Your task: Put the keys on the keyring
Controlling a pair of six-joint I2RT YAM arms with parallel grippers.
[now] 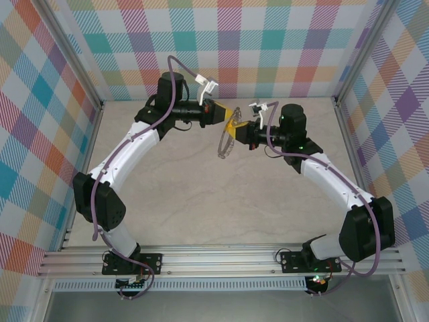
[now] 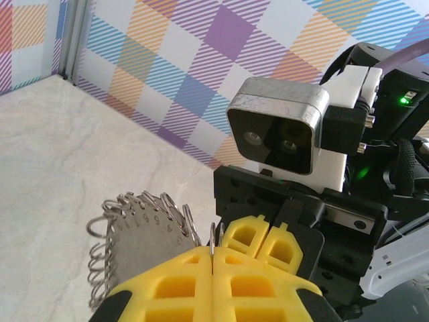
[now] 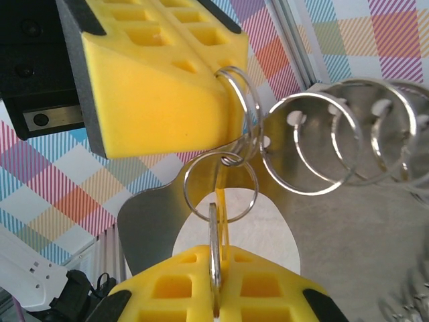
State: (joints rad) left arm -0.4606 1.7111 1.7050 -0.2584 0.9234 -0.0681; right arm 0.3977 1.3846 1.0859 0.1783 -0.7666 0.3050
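Above the table [image 1: 201,201], toward its far edge, our left gripper [image 1: 223,113] was clamped on the keyring [image 1: 224,144]. The right gripper [image 1: 241,127], just right of it, pinched a linked loop, edge-on.

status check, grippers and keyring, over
left gripper jaws shut on one loop of the keyring. right gripper jaws shut on a linked loop, facing it. keyring hangs between them off the table. key not made out.
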